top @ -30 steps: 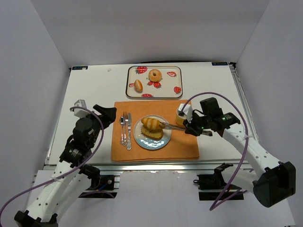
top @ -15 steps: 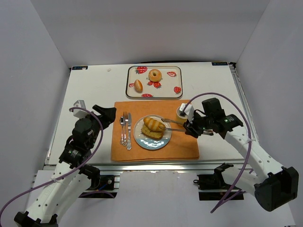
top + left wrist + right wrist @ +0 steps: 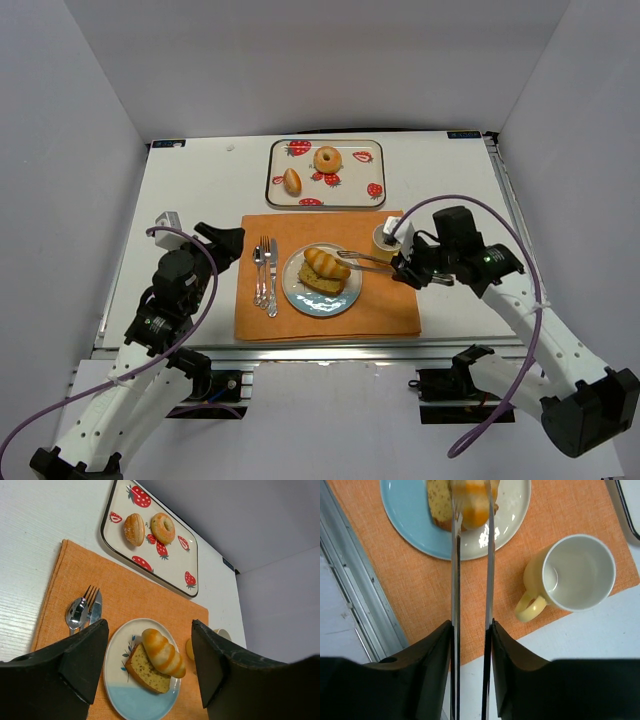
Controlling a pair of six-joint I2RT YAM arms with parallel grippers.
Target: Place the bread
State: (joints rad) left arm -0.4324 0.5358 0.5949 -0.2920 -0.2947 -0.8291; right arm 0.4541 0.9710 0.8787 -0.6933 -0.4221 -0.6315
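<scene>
A striped bread roll [image 3: 327, 263] lies on a slice of cake [image 3: 322, 283] on a white and blue plate [image 3: 305, 298]. My right gripper [image 3: 405, 268] is shut on metal tongs [image 3: 368, 263]. In the right wrist view the tongs [image 3: 488, 580] run forward from the gripper [image 3: 471, 625], slightly apart, and their tips straddle the end of the roll [image 3: 472, 505]. My left gripper [image 3: 225, 240] is open and empty, left of the cutlery. In its wrist view the gripper [image 3: 149, 625] points across toward the plate [image 3: 130, 700] and roll [image 3: 163, 652].
A yellow mug [image 3: 384, 240] stands on the orange placemat [image 3: 390, 310], right beside the tongs. A fork, knife and spoon [image 3: 265, 275] lie left of the plate. A strawberry tray [image 3: 275, 165] at the back holds a donut [image 3: 327, 159] and a small roll [image 3: 292, 181].
The tongs have spread apart and drawn back to the right a little. The roll has settled onto the cake slice. The left arm has not moved.
</scene>
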